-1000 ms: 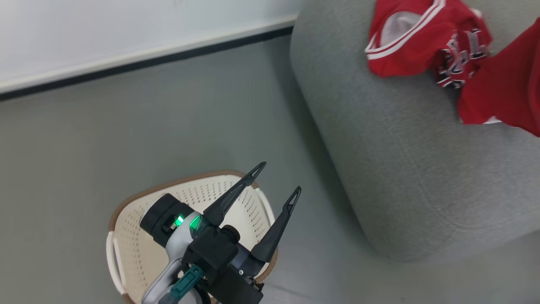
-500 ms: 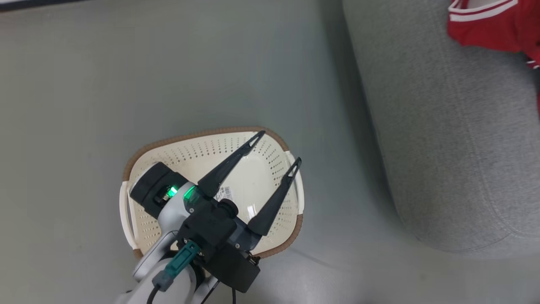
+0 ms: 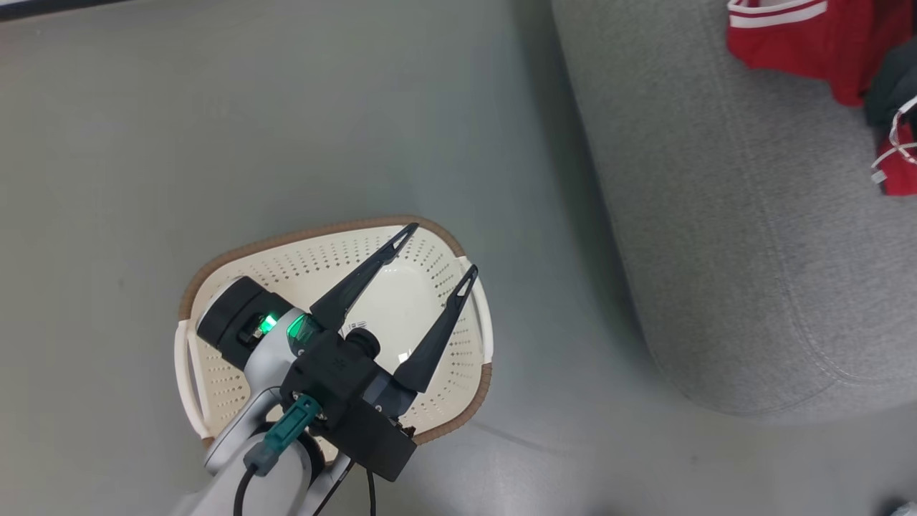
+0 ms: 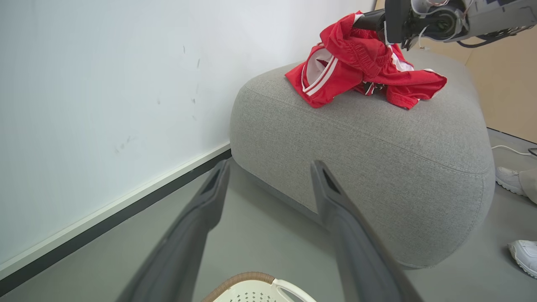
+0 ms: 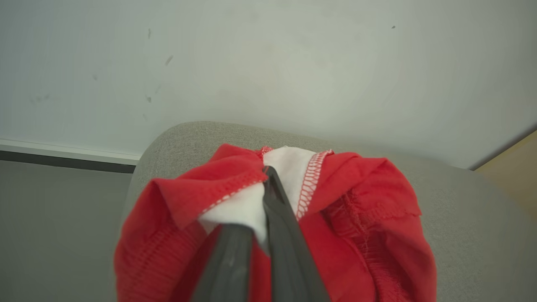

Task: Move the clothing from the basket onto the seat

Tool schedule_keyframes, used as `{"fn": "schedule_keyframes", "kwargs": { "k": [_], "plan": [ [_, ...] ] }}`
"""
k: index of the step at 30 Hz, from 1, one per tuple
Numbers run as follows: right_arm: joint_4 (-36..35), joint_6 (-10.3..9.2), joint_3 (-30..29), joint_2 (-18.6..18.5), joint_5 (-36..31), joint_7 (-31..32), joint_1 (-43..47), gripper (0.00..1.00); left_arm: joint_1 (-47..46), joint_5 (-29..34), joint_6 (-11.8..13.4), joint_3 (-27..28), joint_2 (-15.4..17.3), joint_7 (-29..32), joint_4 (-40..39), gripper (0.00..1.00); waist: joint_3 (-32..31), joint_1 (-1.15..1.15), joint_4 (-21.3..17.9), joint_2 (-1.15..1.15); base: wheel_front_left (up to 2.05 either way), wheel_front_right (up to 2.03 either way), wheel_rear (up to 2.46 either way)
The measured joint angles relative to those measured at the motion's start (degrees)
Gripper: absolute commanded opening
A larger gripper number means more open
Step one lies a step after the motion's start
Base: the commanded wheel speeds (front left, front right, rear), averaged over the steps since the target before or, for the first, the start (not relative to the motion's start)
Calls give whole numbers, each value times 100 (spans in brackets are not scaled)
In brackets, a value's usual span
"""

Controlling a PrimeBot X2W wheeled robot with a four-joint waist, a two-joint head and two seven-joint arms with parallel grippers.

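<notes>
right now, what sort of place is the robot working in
Likely an indoor room staged as a lounge: a big grey seat, a laundry basket on smooth grey floor, and a plain white wall.

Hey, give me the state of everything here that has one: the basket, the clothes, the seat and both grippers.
basket, upright on the floor, empty.
clothing, heaped on the seat, one piece pinched by the right gripper.
seat, clothing lying on its top.
left gripper, open, holding nothing, over the basket.
right gripper, shut on the clothing.
</notes>
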Motion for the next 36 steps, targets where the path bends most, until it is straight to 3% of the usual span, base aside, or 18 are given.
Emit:
{"fn": "schedule_keyframes", "kwargs": {
  "k": [1,18,28,36],
  "plan": [
    [18,3,0,36,14,-3,22,100,0,-9,0,8,7,-1,33,100,-21,0,-37,0,0,0,0],
    [264,348,-82,444,266,-103,936,100,180,-322,-32,131,-90,-324,704,100,-858,-1,-610,-1,0,0,0],
    [-103,454,-160,573,336,-104,1464,100,524,-610,224,444,-287,-631,1133,100,-1583,-1,-663,-1,0,0,0],
    [-744,498,-305,649,463,-104,2358,100,1141,-877,612,910,-302,-813,1218,100,-2175,-2,-326,-2,0,0,0]
  ]
}}
